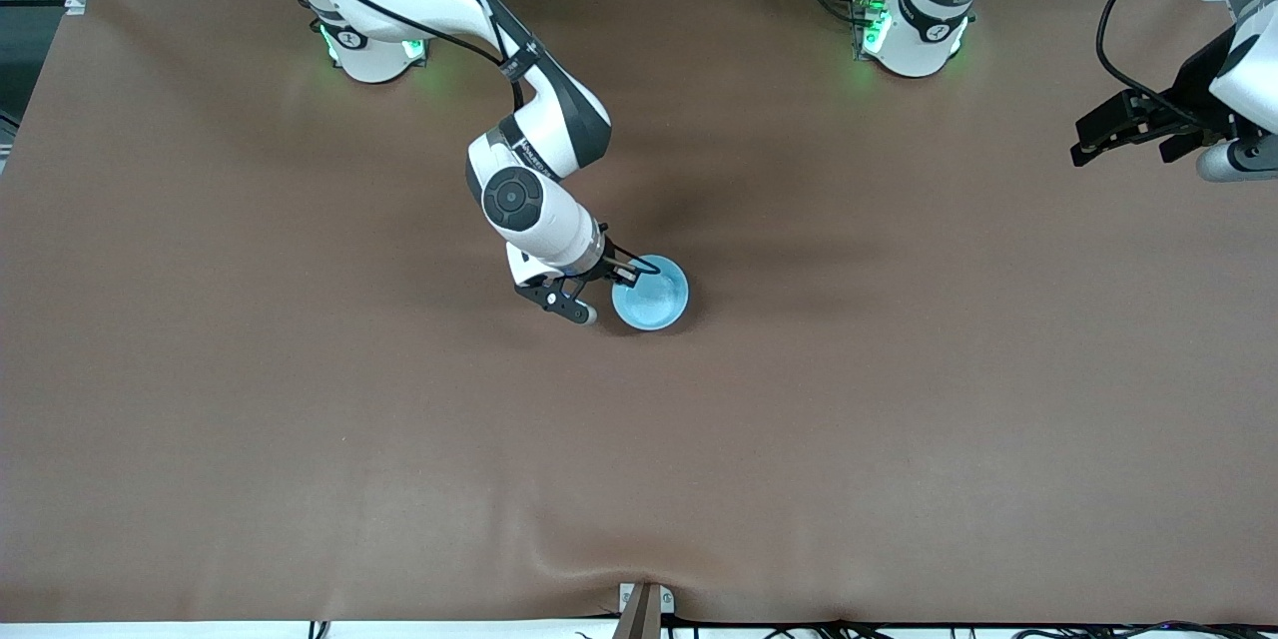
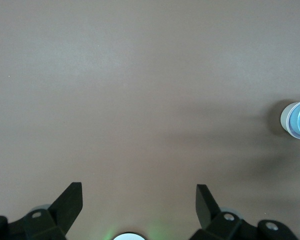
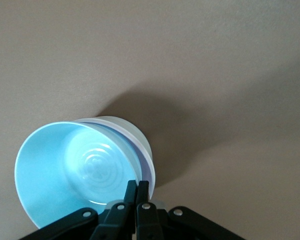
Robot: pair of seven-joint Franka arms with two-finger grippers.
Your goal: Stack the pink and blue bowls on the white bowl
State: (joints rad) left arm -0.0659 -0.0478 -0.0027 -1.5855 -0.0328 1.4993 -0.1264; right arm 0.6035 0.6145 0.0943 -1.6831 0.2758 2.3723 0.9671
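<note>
While nested, the blue bowl [image 1: 650,294] only partly hides those beneath.

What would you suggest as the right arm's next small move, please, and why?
Probably open the right pincer and lift clear. Its fingers pinch the rim of the blue bowl, which already sits nested in the stack on the table. The left pincer waits open near the left arm's end of the table.

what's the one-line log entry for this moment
right gripper: shut on blue bowl rim | blue bowl: nested on stack | left gripper: open, waiting
</note>
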